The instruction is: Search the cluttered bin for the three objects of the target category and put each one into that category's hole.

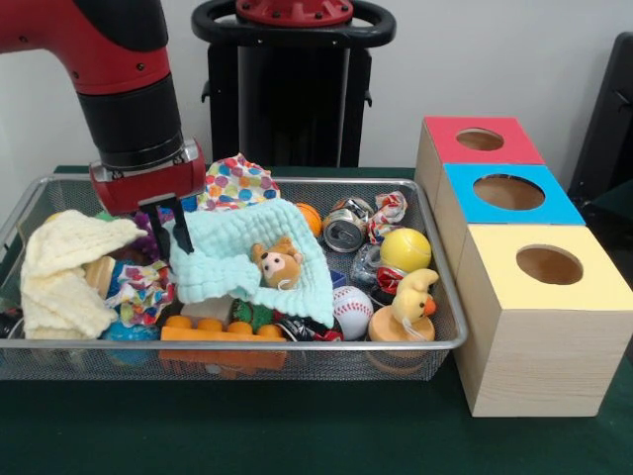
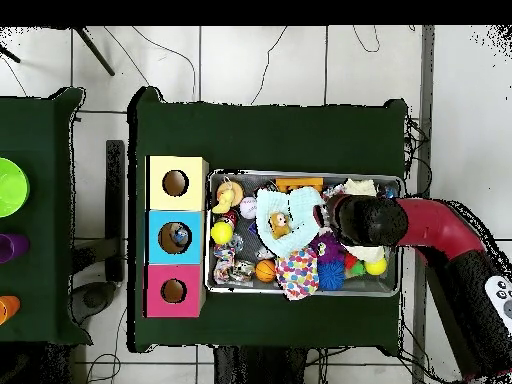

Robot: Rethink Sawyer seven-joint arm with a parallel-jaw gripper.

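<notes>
We see our gripper (image 1: 170, 230), fingers narrowly parted and pinching the mint cloth's (image 1: 247, 259) left edge, above the bin (image 1: 435, 341).

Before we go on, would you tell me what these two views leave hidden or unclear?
- Front view: the light blue cloth covers whatever lies beneath it; only a small plush animal lies on top.
- Overhead view: the arm hides the gripper and the bin contents below.
- Overhead view: the object inside the blue box hole is too small to identify.

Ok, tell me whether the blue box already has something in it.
Yes. In the overhead view, something small shows inside the hole of the blue box; what it is, cannot tell. The front view shows only the wooden inside of the hole.
</notes>
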